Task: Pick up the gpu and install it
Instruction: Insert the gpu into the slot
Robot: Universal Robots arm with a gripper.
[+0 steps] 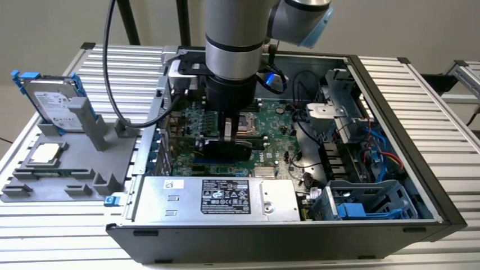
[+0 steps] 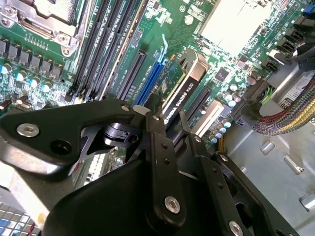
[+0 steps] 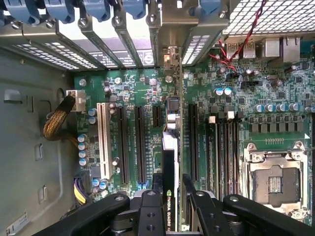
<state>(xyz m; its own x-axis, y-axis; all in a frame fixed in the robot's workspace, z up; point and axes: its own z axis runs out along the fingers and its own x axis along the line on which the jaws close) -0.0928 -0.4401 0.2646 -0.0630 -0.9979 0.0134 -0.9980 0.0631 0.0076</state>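
Observation:
My gripper [image 1: 229,133] hangs inside the open computer case [image 1: 420,169], over the green motherboard [image 1: 279,147]. It is shut on the gpu [image 1: 225,151], which shows as a dark block below the fingers. In both wrist views the gpu [image 3: 171,157] [image 2: 183,81] stands on edge between the black fingers [image 3: 150,211], in line with the long expansion slots [image 3: 139,142]. Its silver bracket end [image 3: 171,54] reaches toward the rear slot openings. How deep its lower edge sits in the slot is hidden. The gripper [image 3: 172,196] [image 2: 169,114] holds the card's upper edge.
A silver hard drive [image 1: 51,102] with blue clips and a square processor chip [image 1: 45,153] rest on a grey fixture at the exterior view's left. Around the card are the power supply [image 1: 217,197], the open processor socket [image 3: 275,184], memory slots [image 3: 226,142] and a braided cable [image 3: 56,123].

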